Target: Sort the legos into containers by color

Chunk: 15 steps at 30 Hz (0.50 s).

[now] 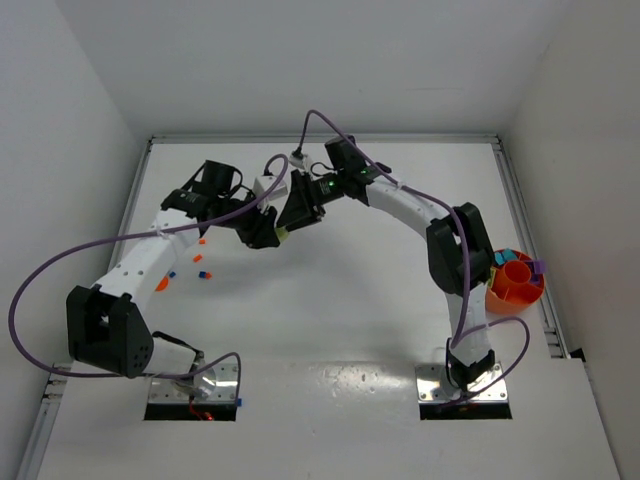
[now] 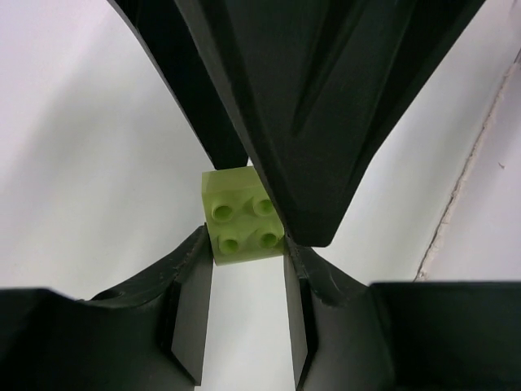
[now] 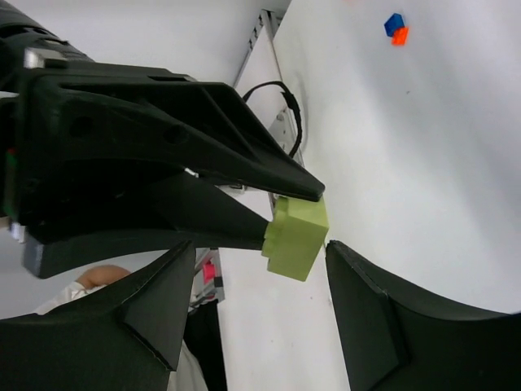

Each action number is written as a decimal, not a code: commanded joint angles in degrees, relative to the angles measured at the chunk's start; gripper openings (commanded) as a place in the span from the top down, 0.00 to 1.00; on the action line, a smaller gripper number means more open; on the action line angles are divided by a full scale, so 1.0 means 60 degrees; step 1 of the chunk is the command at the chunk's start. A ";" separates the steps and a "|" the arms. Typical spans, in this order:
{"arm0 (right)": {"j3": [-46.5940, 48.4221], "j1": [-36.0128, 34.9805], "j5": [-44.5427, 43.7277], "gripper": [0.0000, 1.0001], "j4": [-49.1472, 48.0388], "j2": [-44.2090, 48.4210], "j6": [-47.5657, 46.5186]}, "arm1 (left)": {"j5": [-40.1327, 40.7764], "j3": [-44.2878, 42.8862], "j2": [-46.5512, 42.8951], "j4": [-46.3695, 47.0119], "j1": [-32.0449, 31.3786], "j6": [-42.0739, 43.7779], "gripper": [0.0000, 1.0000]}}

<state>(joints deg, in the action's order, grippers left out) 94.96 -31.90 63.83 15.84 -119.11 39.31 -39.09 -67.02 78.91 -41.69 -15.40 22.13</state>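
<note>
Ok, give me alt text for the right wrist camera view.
The left gripper reaches in from the left, pinching a lime green lego between its fingertips. The right gripper stands open around it; a blue lego and an orange lego lie on the table.

left fingers [image 3: 212, 106] and lime brick [image 3: 297, 236] occupy the gap between right fingers [image 3: 374, 318].

Lime green brick [image 2: 242, 216], studs facing camera, pinched in left end effector [image 2: 244, 244] — right end effector [image 2: 273, 204] overlapping from above.
</note>
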 commanded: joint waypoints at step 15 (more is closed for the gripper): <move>0.0053 -0.0147 0.0172 0.76 -0.0193 -0.0393 0.0055 | -0.0370 -0.0504 -0.0335 0.0503 -0.0114 0.0062 0.70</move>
<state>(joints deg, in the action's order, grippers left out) 94.96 -32.25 64.55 16.40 -121.19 40.01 -38.52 -67.79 78.24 -40.64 -15.46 22.28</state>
